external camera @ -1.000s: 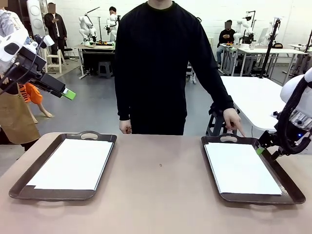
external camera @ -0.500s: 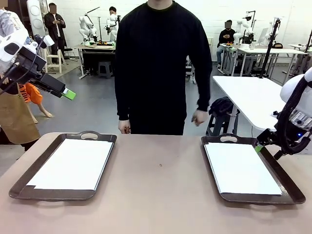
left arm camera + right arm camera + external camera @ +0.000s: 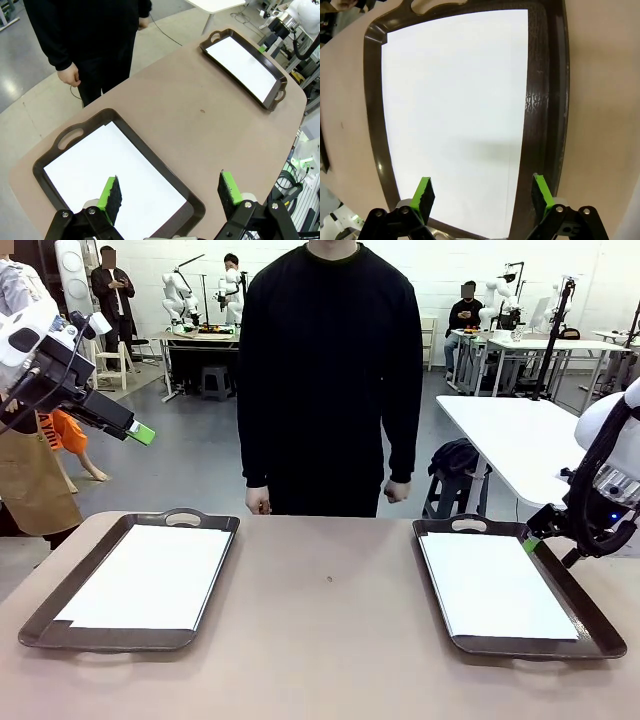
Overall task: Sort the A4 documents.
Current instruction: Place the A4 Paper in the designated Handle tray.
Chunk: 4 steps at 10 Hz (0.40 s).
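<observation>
No readable brand or label anywhere on the sheets or trays, the paper looks totally blank. There's an orange garment at the left edge of the front view with letters on it, but too partial to read.

2 dark brown trays sit on the tan table [image 3: 330, 640]. The left tray [image 3: 45, 625] holds a white A4 sheet [image 3: 150, 575], the right tray [image 3: 590, 625] holds another A4 sheet [image 3: 495, 585], both lying flat inside the rims.

Left gripper [image 3: 140, 432] is up in the air at about 10 o'clock in the front view, well above its tray. In its wrist view the fingers [image 3: 111, 197] are spread wide with nothing between them; the left sheet lies below, under the left pad and out toward 11 o'clock.

Right gripper [image 3: 533, 542] hangs just over the far right rim of the right tray, jaws apart and empty. In its wrist view the sheet fills the area from the pads [image 3: 423, 195] up to 12 o'clock, with the right pad over the tray rim

A person [image 3: 330, 370] in black stands at the far side, hands down
</observation>
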{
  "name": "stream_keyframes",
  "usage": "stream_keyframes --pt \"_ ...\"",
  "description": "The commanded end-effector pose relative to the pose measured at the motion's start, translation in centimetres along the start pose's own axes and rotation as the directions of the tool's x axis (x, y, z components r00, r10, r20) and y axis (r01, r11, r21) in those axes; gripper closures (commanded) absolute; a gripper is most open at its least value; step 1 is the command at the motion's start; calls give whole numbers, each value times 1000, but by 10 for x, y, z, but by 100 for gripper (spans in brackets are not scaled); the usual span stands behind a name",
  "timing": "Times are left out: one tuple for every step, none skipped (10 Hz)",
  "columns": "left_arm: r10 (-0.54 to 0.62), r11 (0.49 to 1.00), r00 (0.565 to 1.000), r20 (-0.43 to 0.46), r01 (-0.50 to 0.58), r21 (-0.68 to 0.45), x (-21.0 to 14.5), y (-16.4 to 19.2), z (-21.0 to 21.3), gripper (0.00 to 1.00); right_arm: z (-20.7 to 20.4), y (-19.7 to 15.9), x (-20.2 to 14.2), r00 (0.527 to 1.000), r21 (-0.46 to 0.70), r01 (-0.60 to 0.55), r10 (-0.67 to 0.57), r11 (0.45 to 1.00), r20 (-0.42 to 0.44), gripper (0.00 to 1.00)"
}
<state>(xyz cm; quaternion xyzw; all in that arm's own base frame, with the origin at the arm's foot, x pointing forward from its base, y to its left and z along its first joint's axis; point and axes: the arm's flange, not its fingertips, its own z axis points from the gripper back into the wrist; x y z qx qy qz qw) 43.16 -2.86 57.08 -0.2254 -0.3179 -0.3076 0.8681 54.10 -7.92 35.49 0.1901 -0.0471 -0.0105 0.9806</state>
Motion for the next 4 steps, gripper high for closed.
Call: stream_keyframes --pt "-11 1000 1000 4 11 -5 -1 2 1 0 0 -1 0 1000 -1 -7 7 1000 0 0" --pt "-11 1000 1000 4 11 -5 -1 2 1 0 0 -1 0 1000 -1 -7 7 1000 0 0" --pt "-11 1000 1000 4 11 -5 -1 2 1 0 0 -1 0 1000 -1 -7 7 1000 0 0" --pt "-11 1000 1000 4 11 -5 -1 2 1 0 0 -1 0 1000 -1 -7 7 1000 0 0"
